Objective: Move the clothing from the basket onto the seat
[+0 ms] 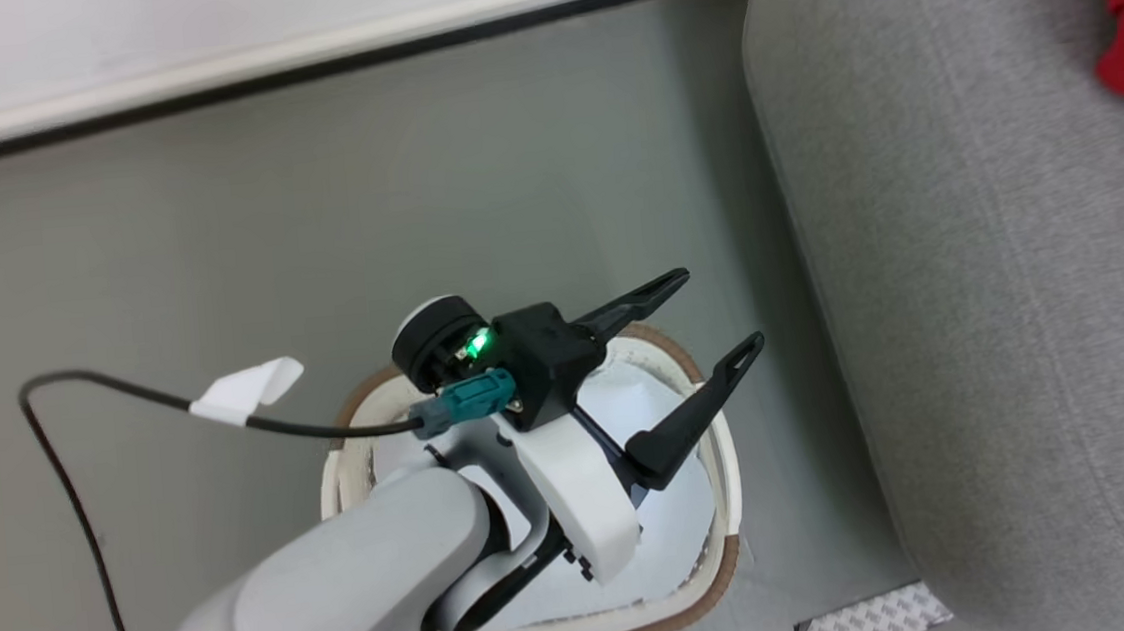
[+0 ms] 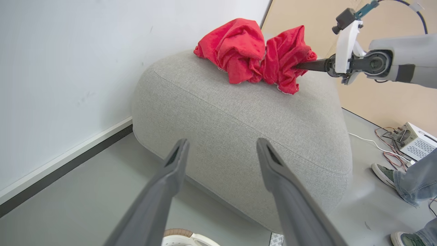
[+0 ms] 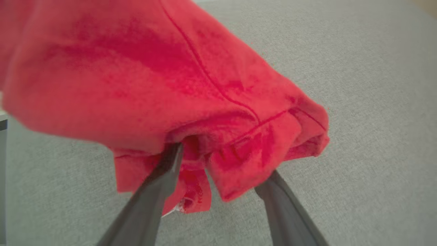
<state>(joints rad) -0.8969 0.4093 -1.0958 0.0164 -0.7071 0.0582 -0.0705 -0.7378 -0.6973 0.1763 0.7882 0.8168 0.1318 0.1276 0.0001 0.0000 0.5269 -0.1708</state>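
Releasing clothing (image 2: pixel 256 54) onto seat (image 2: pixel 239 130): red heap lies on top of grey cushion, two bunches touching. Right gripper (image 3: pixel 223 160) fingers spread, tips tucked among cloth folds, no pinch visible. Likely step: pull clear. Lift slightly, then back straight out along finger line, slowly, so hem doesn't snag on tip and drag garment toward seat edge. Left gripper (image 1: pixel 719 308) fingers spread wide, holding nothing, poised above basket (image 1: pixel 730 473) on floor just beside seat; white basket bottom visible beneath it.
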